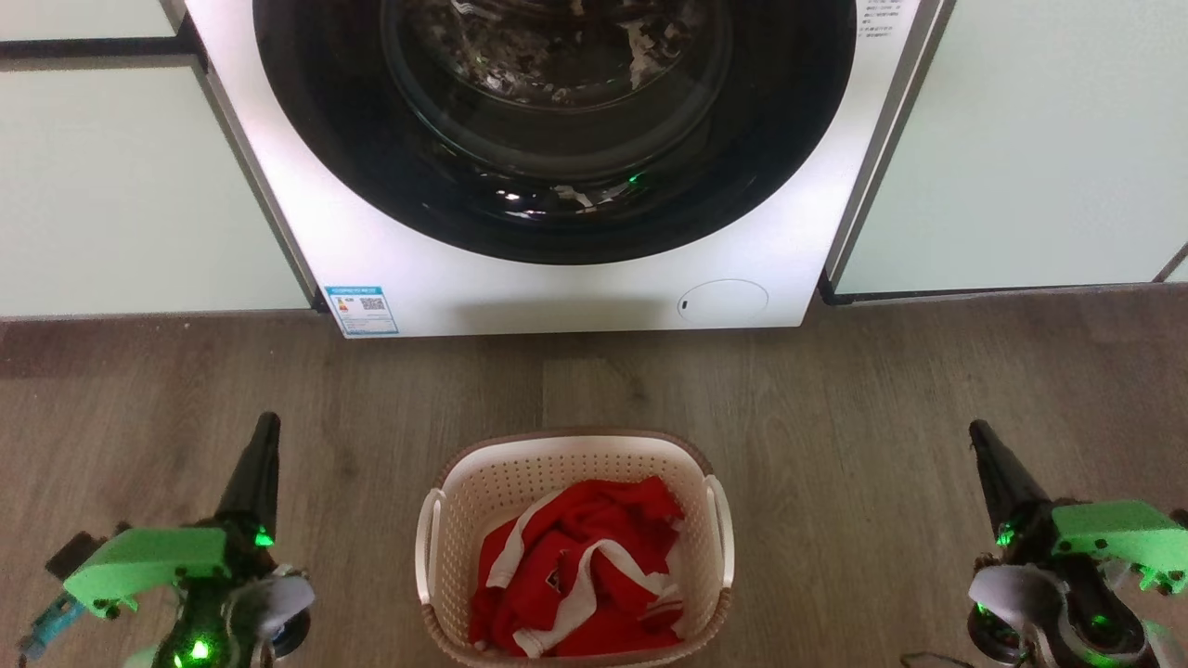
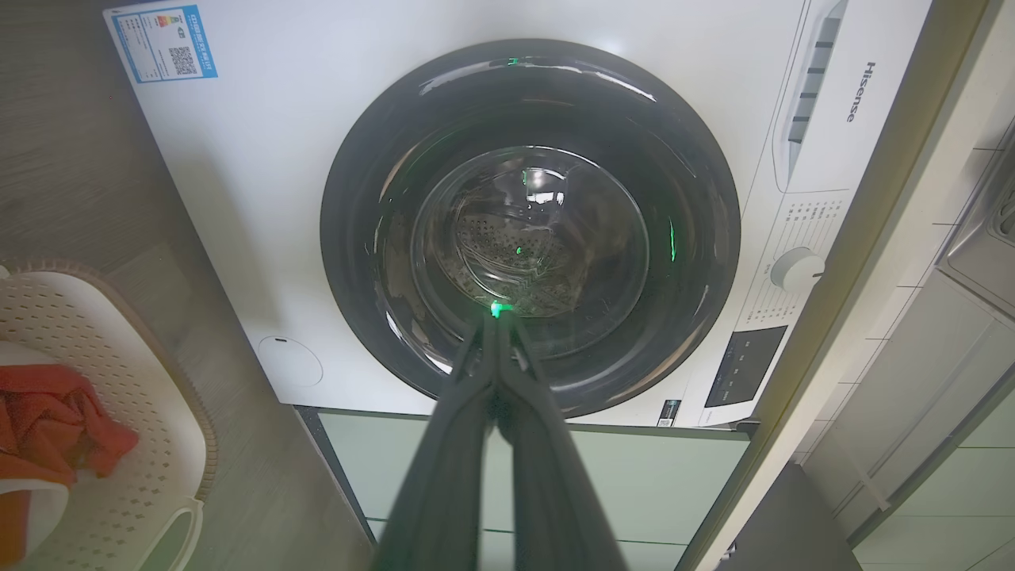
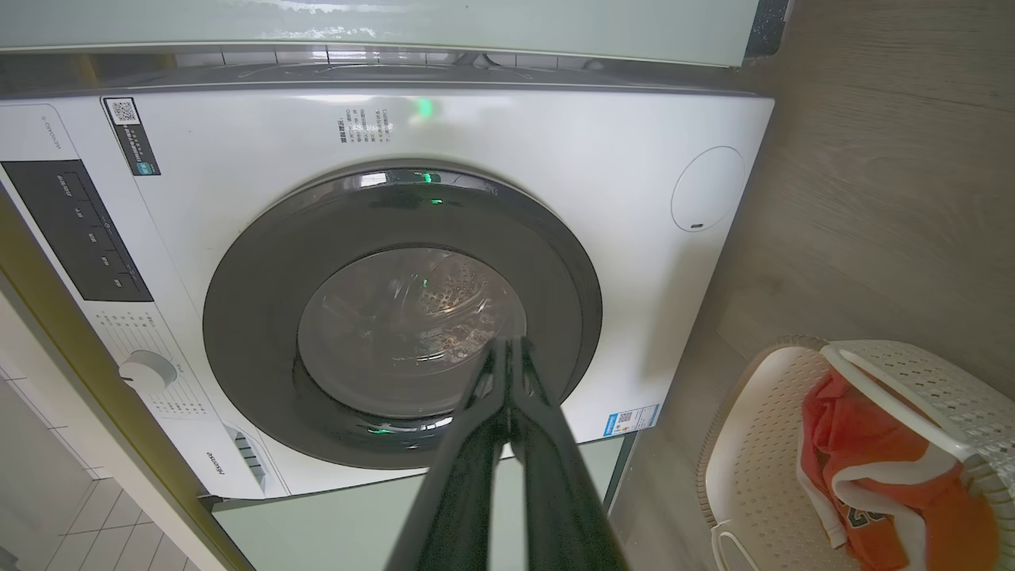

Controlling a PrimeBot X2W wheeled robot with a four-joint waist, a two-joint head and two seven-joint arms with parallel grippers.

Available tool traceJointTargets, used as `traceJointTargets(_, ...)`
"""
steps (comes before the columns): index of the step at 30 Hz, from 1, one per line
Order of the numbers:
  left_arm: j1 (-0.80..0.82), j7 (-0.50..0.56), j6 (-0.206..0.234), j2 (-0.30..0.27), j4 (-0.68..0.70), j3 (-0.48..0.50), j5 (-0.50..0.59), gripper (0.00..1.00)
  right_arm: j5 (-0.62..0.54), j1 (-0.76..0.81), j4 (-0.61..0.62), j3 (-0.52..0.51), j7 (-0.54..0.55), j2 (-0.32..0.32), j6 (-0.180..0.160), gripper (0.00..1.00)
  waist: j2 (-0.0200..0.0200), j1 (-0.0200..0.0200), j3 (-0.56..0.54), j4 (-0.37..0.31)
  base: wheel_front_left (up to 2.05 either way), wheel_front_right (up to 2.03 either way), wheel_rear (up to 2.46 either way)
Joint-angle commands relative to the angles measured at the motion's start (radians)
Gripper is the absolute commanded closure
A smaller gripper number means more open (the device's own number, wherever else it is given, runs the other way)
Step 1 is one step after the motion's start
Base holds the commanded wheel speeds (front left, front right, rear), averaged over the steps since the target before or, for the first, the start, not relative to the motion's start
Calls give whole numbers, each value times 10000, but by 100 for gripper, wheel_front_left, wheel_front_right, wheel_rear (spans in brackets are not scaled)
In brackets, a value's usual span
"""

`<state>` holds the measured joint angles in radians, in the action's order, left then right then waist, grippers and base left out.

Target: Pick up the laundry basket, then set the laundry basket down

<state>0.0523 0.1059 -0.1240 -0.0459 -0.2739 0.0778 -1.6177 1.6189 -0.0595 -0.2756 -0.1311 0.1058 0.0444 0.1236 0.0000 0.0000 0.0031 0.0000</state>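
Laundry basket [image 1: 557, 473] between left end effector [image 1: 265, 434], right end effector [image 1: 980, 436]; touching neither.

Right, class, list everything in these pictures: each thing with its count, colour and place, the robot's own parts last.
washing machine: one, white with dark round door, head view's top centre
label: one, blue, machine's lower left
cabinet panels: two, pale green, flanking the machine
floor: one, grey-brown wood, before the machine
laundry basket: one, cream with brownish rim, on the floor
clothing: one bundle, red and white, in the basket
left gripper: one, dark, fingers shut, basket's left
right gripper: one, dark, fingers shut, basket's right
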Motion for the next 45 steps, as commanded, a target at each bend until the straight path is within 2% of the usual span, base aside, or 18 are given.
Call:
traceJointTargets(1,558,80,-67,-45,289,370,99,100,-109,-485,309,165,81,61,71,100,0,0,0,0,0,0,0)
traceJointTargets(16,558,81,-67,-44,289,370,100,100,-110,-485,309,164,82,60,71,100,0,0,0,0,0,0,0)
traceJointTargets(17,-9,-4,8,2,-40,-8,-4,0,0,5,-35,4,-6,-4,2,0,0,0,0,0,0,0,0)
traceJointTargets(20,-283,-5,11,21,-464,-34,-3,0,1,224,-469,45,-16,-69,0,0,0,0,0,0,0,0,0)
traceJointTargets(32,-221,-328,5,15,-295,148,456,0,-397,131,-349,93,-338,-58,6,0,0,0,12,0,0,0,0)
traceJointTargets(45,-59,-709,47,9,255,522,1746,0,-1657,-90,-11,-2,-718,-44,14,0,0,0,32,38,0,0,0)
